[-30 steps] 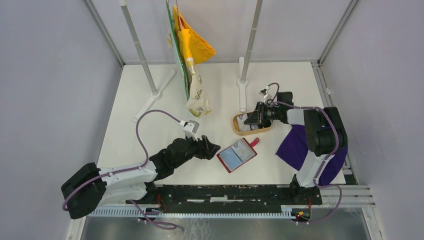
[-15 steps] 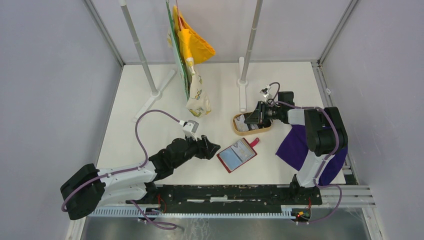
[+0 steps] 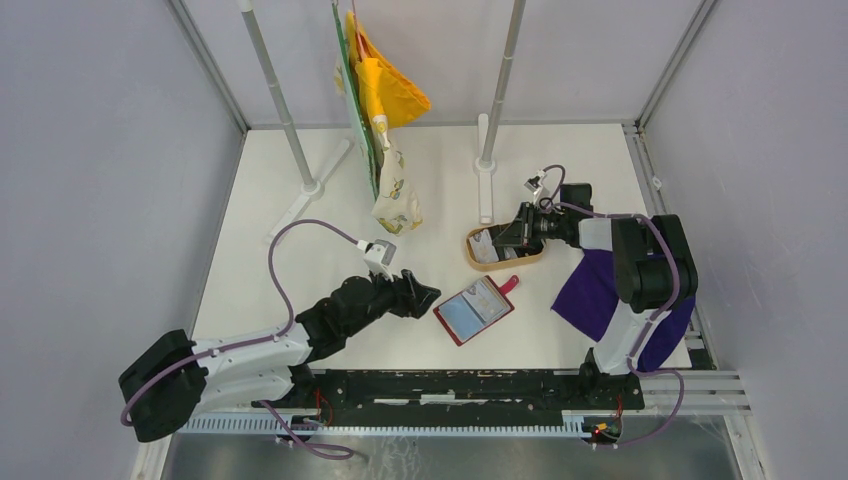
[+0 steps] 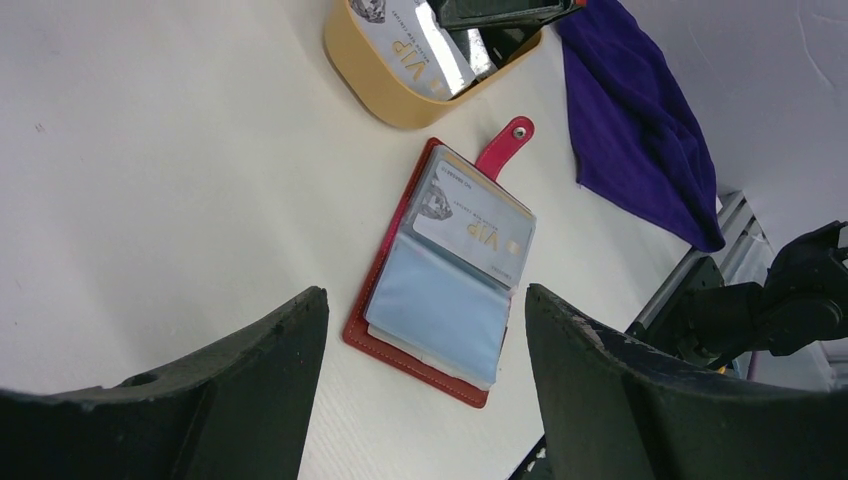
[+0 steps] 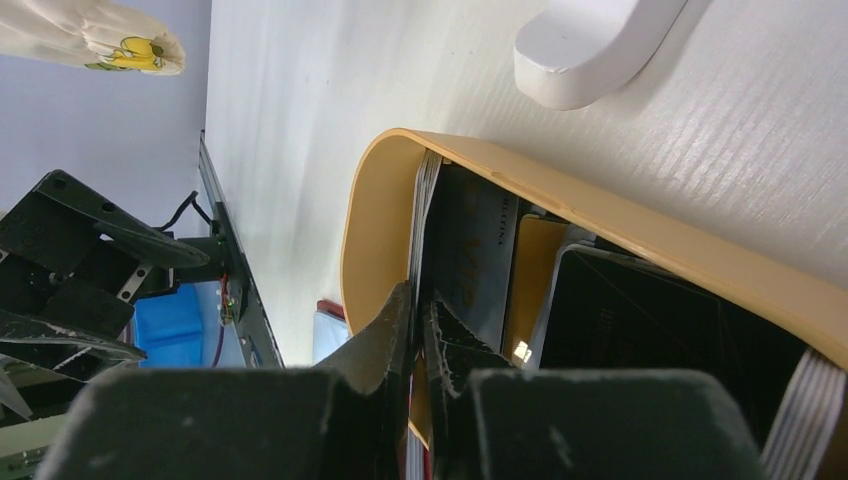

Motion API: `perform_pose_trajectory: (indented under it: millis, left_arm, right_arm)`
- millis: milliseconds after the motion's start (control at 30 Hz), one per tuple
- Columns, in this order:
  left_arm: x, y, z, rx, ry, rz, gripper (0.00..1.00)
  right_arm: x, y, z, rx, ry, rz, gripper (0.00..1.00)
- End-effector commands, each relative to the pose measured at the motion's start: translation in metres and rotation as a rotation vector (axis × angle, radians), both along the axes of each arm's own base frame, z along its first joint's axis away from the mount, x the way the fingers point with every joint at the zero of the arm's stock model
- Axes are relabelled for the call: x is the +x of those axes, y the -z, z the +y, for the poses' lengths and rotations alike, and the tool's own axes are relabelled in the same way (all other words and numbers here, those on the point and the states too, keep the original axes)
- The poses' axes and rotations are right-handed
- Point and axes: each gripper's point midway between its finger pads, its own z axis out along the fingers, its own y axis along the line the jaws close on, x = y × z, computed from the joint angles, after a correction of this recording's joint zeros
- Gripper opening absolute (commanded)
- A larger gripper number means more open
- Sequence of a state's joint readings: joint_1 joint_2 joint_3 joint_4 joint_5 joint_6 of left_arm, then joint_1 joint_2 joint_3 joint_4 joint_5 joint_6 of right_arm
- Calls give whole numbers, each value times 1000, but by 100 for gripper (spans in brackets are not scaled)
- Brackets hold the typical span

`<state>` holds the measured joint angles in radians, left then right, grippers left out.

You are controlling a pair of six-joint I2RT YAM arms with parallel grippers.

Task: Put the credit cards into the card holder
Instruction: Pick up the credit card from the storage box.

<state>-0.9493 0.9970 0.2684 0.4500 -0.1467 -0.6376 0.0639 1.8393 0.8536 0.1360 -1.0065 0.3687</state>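
Gold letters "VIP" stand on the pale credit card [image 4: 470,222] tucked in the open card holder [image 4: 410,357], and again on a second card [image 4: 415,45] leaning in the wooden tray [image 4: 375,80]. The smaller print is illegible.

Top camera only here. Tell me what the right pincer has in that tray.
Observer: The right wrist view shows the right pincer closed on the edge of a pale card standing against the wall of the wooden tray.
Operator: Now describe where it goes.
Observer: From the left wrist, the card holder lies open, one VIP card in its upper sleeve; the lower sleeve looks empty.
Operator: Now the other arm.
Observer: The left pincer is open, holding nothing, short of the holder.
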Motion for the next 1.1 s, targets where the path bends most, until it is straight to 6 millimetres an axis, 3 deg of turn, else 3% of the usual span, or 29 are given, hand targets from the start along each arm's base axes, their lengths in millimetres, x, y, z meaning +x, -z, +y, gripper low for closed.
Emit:
perform_pose_trajectory:
  millis: [0, 233, 600, 867, 1067]
  left_arm:
    - [1, -14, -3, -69, -15, -2, 78]
    - [0, -24, -5, -92, -4, -13, 78]
    - [-4, -39, -7, -149, 15, -21, 78]
    - [-19, -69, -19, -265, 134, -111, 81]
    - [-42, -105, -22, -296, 300, -375, 83]
  right_arm:
    - [10, -14, -8, -29, 26, -79, 7]
    - [12, -20, -16, -47, 47, -111, 0]
    - [17, -32, -28, -115, 37, -222, 0]
    - [7, -89, -41, -136, -14, -520, 0]
    - [-43, -139, -22, -9, -167, -817, 0]
